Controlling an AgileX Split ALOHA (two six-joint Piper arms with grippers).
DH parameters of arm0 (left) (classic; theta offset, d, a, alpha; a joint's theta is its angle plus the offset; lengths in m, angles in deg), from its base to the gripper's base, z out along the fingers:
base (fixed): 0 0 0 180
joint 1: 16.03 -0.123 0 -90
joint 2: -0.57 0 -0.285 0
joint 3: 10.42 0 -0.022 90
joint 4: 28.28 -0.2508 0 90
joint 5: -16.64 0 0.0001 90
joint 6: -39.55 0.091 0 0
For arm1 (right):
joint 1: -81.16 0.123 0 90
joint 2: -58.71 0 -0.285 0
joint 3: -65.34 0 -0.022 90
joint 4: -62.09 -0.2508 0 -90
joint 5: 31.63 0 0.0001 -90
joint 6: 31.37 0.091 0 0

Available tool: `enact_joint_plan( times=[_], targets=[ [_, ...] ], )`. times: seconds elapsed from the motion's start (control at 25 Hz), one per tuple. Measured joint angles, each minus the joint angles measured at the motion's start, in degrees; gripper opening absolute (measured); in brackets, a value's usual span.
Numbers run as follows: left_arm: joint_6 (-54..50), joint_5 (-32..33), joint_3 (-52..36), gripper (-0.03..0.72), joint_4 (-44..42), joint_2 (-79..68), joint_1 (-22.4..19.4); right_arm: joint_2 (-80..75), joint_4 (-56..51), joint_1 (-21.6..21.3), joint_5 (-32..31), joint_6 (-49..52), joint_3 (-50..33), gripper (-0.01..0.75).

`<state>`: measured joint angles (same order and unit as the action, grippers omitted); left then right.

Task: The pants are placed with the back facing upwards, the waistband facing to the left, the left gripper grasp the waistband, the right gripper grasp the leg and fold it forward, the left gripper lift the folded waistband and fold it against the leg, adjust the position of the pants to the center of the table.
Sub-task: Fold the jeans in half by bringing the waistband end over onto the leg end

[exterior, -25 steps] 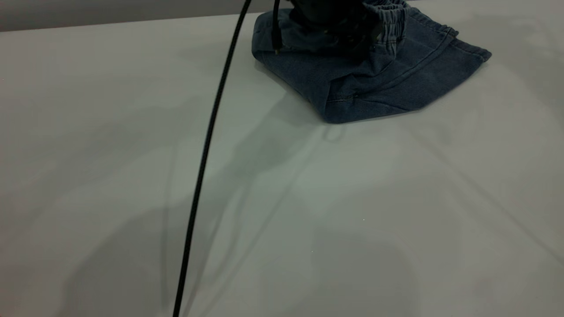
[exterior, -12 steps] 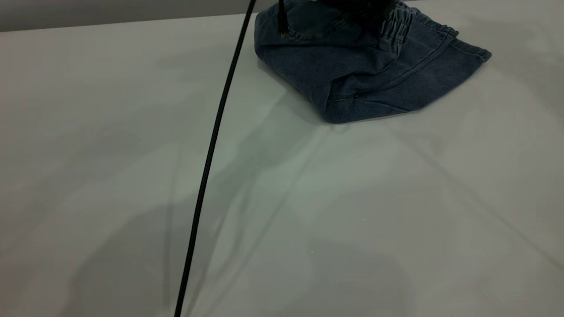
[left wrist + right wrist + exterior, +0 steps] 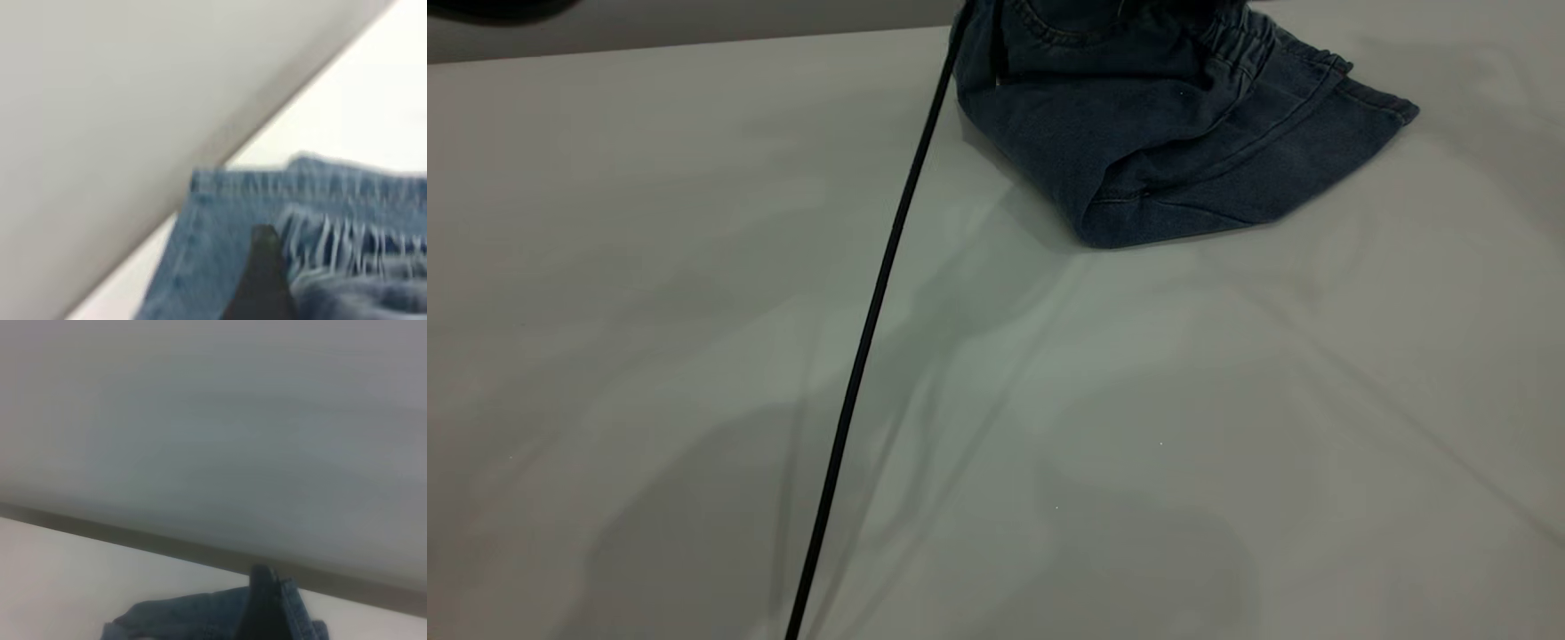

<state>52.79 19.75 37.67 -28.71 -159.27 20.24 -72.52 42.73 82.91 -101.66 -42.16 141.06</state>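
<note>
Denim, faded blue: one pair of pants (image 3: 1183, 133) lies folded in a bundle at the far edge of the pale grey bench (image 3: 1049, 427). The ruched waistband (image 3: 1240, 40) sits on top of the bundle, raised above the flat layers beneath. One thin black cable (image 3: 871, 329) slants from the bundle's left side down across the bench to the near edge. In the left wrist view, the left hand (image 3: 263, 280) shows one dark finger pressed against the gathered waistband (image 3: 333, 233); whether it is clamped I cannot tell. In the right wrist view, the right hand (image 3: 263, 600) shows one dark finger against the pants' denim edge (image 3: 200, 617); its grip cannot be told either.
</note>
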Motion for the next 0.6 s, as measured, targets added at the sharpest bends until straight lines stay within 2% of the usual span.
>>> enact_joint_plan(
  times=[0.16,0.28,0.6],
  targets=[
    [0.1,-0.8,0.3,0.543,0.0,2.3,0.0,0.0,0.0,0.0,0.0,-0.1,0.0,0.48],
    [0.0,3.4,0.6,0.542,0.0,4.7,0.0,0.0,0.1,0.0,0.0,-0.1,0.0,0.48],
    [-0.6,28.3,0.6,0.542,0.1,6.5,-0.2,0.0,0.0,0.0,0.1,-0.2,0.0,0.48]
  ],
)
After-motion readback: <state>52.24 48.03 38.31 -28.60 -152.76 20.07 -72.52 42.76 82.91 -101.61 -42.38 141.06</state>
